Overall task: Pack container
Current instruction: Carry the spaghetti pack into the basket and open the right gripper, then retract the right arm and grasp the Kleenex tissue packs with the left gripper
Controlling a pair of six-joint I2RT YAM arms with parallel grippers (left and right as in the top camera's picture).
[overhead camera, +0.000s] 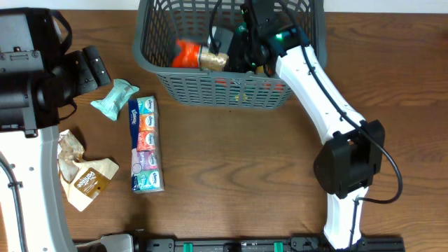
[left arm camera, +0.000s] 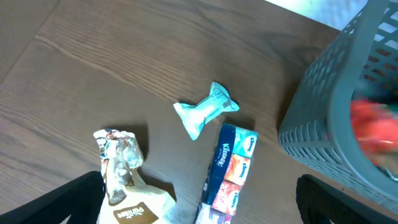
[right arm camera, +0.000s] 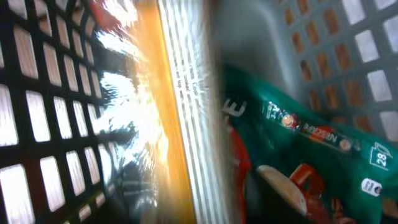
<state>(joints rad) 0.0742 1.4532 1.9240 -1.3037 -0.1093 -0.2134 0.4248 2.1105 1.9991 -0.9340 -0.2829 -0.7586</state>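
The job looks partly done. The container [overhead camera: 231, 94] sits at the far edge of the counter [overhead camera: 238, 175] and already holds an orange packet with a gold end [overhead camera: 187, 54], and a green packet [right arm camera: 311, 137] shows in the right wrist view, lying against the lattice wall. The right gripper [overhead camera: 246, 54] is down inside the container among these things. Its camera view is blurred and its fingers are not visible, so I cannot tell whether it is apart or clamped on anything.

Three things are left outside on the counter, all to the left of the container: a small teal packet [overhead camera: 114, 98], a long pack of tissues [overhead camera: 145, 143] just beside it, and a crumpled brown packet [overhead camera: 84, 178] nearer the front. The left gripper [overhead camera: 98, 70] hangs over that group with its fingers wide apart and nothing between them, closest to the teal packet, which is probably its next pick
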